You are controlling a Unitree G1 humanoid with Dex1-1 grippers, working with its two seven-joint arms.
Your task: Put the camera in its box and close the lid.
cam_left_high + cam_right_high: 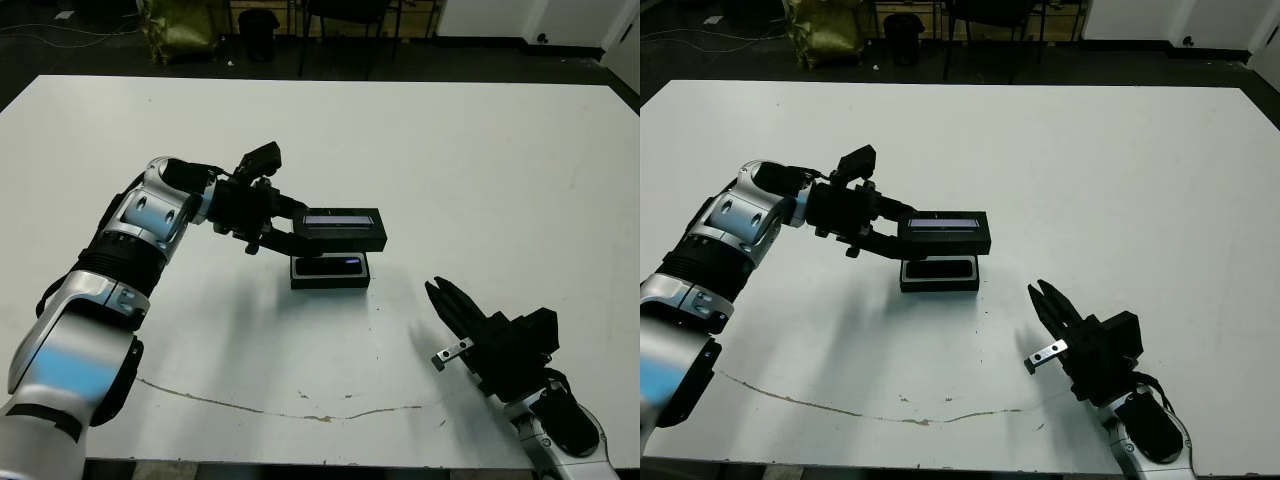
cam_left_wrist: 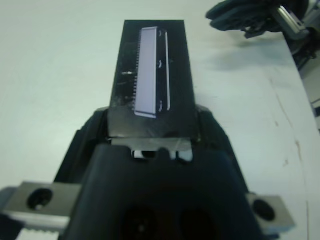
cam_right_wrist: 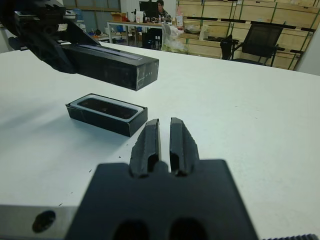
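The box (image 1: pixel 330 272) holds the camera (image 1: pixel 330 265); left claw (image 1: pixel 285 232) grips the lid (image 1: pixel 340 226) above it, right claw (image 1: pixel 440 296) narrow

Table (image 1: pixel 480 150): white, with a thin cracked line running across its near part.
On it: box (image 1: pixel 330 272), near the middle, camera (image 1: pixel 330 265) lying inside.

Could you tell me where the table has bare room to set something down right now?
The far half of the table beyond the lid is bare, as is the right side past the box. The near strip between the left arm and right gripper is free. It is crowded only at the centre, where the left gripper holds the lid over the box.
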